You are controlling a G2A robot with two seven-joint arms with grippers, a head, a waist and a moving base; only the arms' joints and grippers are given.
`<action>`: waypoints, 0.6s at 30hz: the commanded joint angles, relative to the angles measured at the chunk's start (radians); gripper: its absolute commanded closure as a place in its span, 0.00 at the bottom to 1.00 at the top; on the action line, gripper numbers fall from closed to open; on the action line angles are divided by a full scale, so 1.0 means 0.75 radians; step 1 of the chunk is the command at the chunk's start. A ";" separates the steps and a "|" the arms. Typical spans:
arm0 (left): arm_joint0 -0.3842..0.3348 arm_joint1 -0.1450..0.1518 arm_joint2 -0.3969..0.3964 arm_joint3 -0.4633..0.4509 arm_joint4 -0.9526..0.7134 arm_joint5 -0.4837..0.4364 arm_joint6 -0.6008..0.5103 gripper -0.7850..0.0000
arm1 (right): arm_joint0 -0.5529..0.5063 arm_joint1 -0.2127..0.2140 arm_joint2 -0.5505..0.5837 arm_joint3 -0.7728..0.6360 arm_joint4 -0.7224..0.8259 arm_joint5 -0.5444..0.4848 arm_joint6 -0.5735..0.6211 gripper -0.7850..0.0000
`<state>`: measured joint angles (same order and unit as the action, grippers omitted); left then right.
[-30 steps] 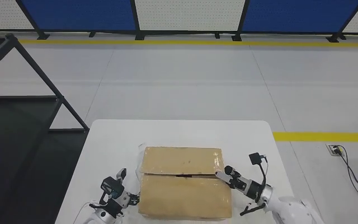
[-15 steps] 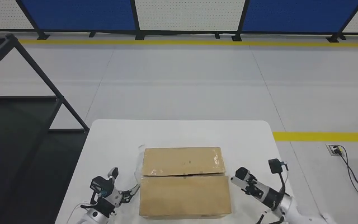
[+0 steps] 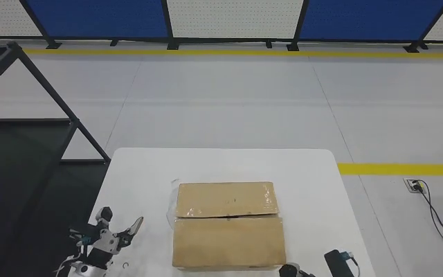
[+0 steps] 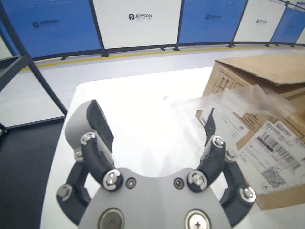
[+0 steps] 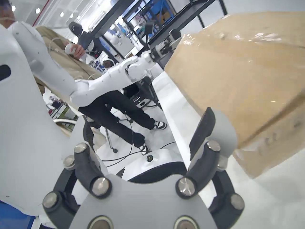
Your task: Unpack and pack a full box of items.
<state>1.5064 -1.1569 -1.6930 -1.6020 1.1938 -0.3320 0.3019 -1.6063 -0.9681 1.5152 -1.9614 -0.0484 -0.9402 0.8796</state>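
Down at the near left corner of the bench (image 3: 138, 180), the left tool (image 4: 152, 115) hangs with its two ribbed fingers (image 4: 99, 122) spread wide and nothing between them, only bare white benchtop showing through the gap. From above, this left tool (image 3: 121, 220) sits near the bench's left edge, well apart from the box (image 3: 228, 221) on its right. The right tool (image 5: 146, 129) is also spread and holds nothing. One of its dark pads (image 5: 202, 129) is close to a lower corner of the box (image 5: 238, 72), though I cannot tell whether they touch. The box itself is a plain brown cardboard carton resting near the middle of the bench, towards the robot's edge. Its two top flaps are folded down and meet in a seam running across its width, with glossy clear tape catching the light on the far flap. In the left wrist view, one flap edge lifts slightly off the box (image 4: 250, 72), and a loose strip of clear tape (image 4: 238, 101) trails from the side down to the benchtop. White printed labels (image 4: 269, 148) cover that same side. Beyond the bench stand blue and white fence panels (image 3: 228, 17), with a black metal frame (image 3: 41, 90) to the left.
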 commanded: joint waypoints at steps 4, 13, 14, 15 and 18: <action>-0.004 -0.004 -0.020 -0.005 -0.060 0.052 -0.012 0.00 | 0.084 0.013 -0.153 0.017 -0.085 0.073 0.073 0.00; -0.001 -0.007 -0.023 0.006 -0.079 0.060 -0.009 0.00 | 0.254 -0.021 -0.427 0.099 -0.269 0.161 -0.019 0.00; -0.001 -0.007 -0.023 0.007 -0.080 0.061 -0.009 0.00 | 0.274 -0.029 -0.456 0.108 -0.302 0.183 -0.056 0.00; -0.001 -0.008 -0.022 0.008 -0.081 0.061 -0.011 0.00 | 0.292 -0.037 -0.480 0.120 -0.334 0.205 -0.107 0.00; -0.004 -0.008 -0.024 0.008 -0.084 0.061 -0.009 0.00 | 0.347 -0.061 -0.563 0.163 -0.429 0.255 -0.223 0.00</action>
<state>1.5039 -1.1630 -1.7101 -1.5966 1.1323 -0.2860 0.2949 -1.3573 -1.0099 1.1091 -1.8481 -0.3520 -0.7588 0.7384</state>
